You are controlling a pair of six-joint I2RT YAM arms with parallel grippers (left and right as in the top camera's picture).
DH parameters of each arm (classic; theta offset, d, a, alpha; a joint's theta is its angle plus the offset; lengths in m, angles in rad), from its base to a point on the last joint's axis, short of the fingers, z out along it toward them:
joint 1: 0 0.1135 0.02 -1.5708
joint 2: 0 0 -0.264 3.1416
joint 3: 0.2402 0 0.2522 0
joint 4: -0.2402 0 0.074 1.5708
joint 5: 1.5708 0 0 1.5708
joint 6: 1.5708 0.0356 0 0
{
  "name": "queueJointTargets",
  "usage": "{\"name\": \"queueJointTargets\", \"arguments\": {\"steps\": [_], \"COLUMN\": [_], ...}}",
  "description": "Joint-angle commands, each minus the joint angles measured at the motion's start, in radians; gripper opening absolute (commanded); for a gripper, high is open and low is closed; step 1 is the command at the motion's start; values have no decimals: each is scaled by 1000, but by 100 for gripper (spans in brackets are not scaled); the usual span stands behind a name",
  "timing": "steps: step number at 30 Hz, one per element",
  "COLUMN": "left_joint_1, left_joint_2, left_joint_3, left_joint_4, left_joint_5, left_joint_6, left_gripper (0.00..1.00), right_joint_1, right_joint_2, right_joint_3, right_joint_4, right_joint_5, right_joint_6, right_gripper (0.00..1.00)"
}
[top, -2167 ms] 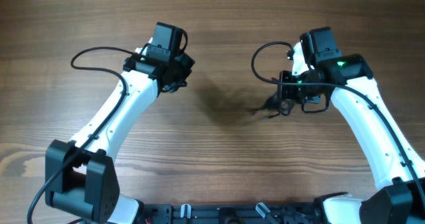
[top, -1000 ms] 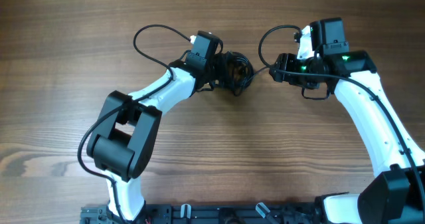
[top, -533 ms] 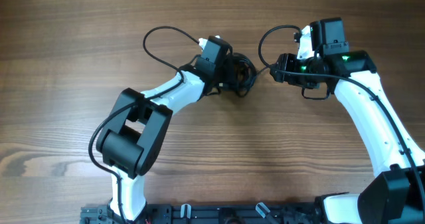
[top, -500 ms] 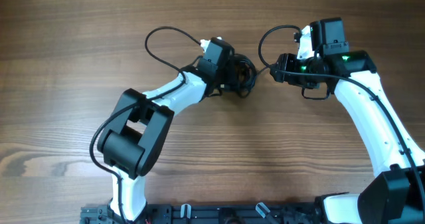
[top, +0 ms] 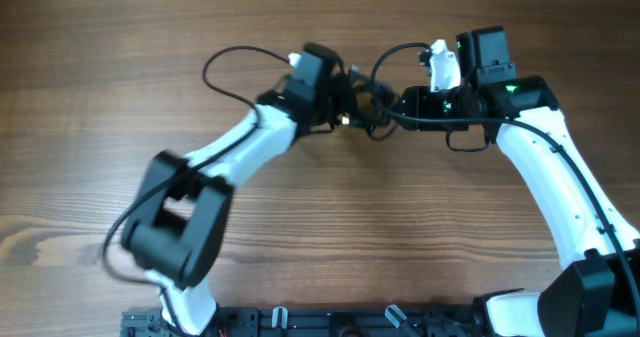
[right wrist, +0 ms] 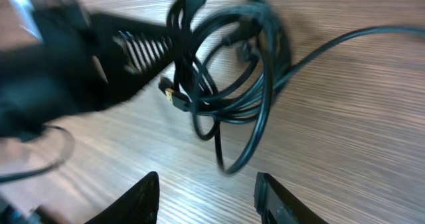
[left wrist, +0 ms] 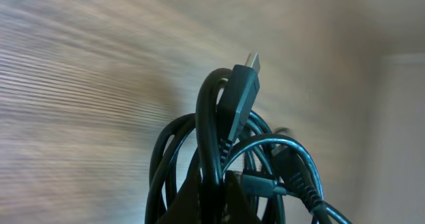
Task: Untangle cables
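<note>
The cables [top: 368, 105] are a tangled bundle of thin black cords held over the wooden table at top centre. My left gripper [top: 347, 102] is shut on the bundle. In the left wrist view its fingers [left wrist: 214, 199] pinch several strands, and a plug with a metal tip [left wrist: 243, 84] sticks up above them. My right gripper [top: 398, 112] is open and empty just right of the bundle. In the right wrist view its fingers [right wrist: 207, 201] are spread, with the bundle's loops [right wrist: 229, 71] hanging ahead of them and one loop dipping near the gap.
The left arm's own thicker black wire [top: 222, 62] arcs out to the left, and the right arm's wire [top: 392, 55] loops above the bundle. The left gripper's black body [right wrist: 73, 58] fills the left of the right wrist view. The robot base [top: 330, 322] lies at the front edge.
My right gripper has moved left, up to the bundle. My left arm has moved well to the right, still holding the bundle, and looks motion-blurred.
</note>
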Motion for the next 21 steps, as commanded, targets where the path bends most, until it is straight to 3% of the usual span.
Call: {"name": "queueJointTargets", "arguments": {"steps": [1,3,6,13,16,21], "left_joint_1": [74,118,144,161,167,169], "left_joint_2": [-131,-149,-149,-149,-149,-149], "left_joint_3": [10,10,10,10,10,10], "left_joint_4": [7,0,-41,27,31,31], "left_joint_5": [285,405,420,611,622,599], "left_joint_6": [-140,-157,-177,-414,-490,-478], "left_gripper": [4,4,4,4,4,4], "right_joint_1": [13,13,13,34,40,40], "right_joint_2": [11,11,11,11,11,11], "right_joint_3": [76,123,171,199,199,198], "right_joint_4": [-2,3,-3,-3,4,16], "right_joint_5": [-69,-116,-159,-150,-145,-95], "right_joint_6": [30,52,51,171,194,280], "right_gripper": [45,42,42,38,37,26]}}
